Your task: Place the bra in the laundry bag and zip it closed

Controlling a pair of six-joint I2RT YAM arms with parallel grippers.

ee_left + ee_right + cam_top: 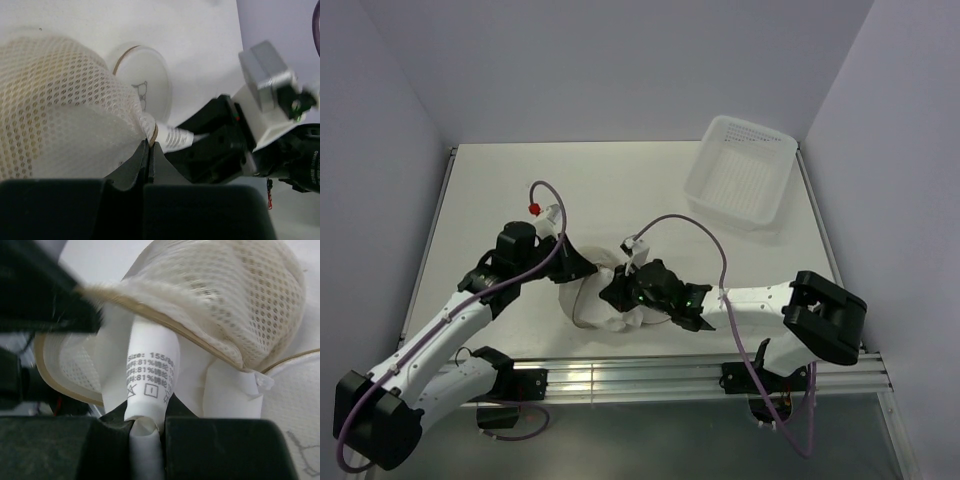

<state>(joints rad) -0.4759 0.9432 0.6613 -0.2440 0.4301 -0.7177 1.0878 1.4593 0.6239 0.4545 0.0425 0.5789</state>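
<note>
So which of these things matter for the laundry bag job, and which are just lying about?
In the job: laundry bag; care label, pinched by right gripper; left gripper, shut on the bag's rim.
Lying about: white plastic tray.
</note>
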